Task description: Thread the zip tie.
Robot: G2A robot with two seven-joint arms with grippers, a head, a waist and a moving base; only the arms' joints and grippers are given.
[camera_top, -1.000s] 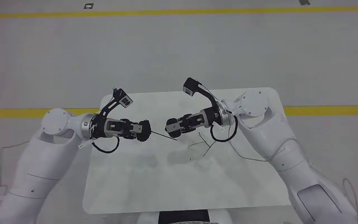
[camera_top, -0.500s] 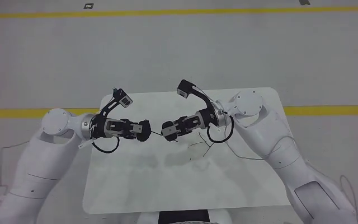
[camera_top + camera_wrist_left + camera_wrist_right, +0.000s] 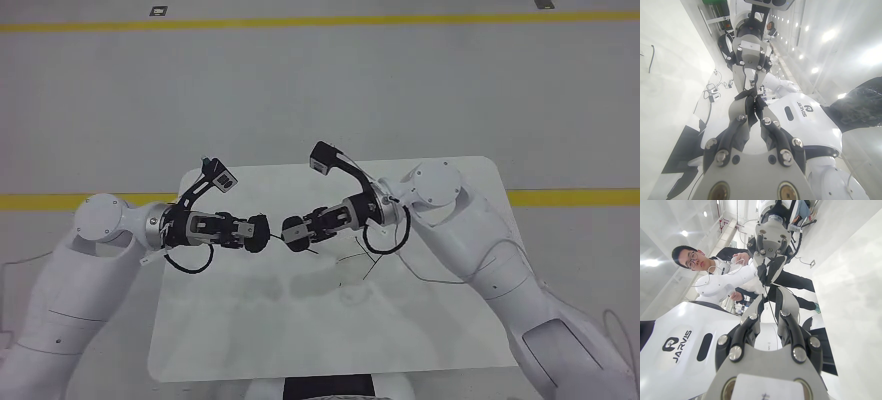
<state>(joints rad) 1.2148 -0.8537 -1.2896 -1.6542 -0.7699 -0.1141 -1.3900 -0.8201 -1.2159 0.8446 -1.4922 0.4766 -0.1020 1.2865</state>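
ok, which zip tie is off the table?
The zip tie clamped in the left gripper, its tail inside the open right gripper. The other ties lie loose on the table.

L gripper & R gripper sit tip to tip over the middle of the white rounded-corner table. There's no room to pass betw. them, and the thin black zip tie bridges what gap there is. R's jaws stand apart w/ the tie running thru the slot. Loose thin black spare ties lie on the top just beside the R arm, on its front side. There's room to pass over the table's front half.
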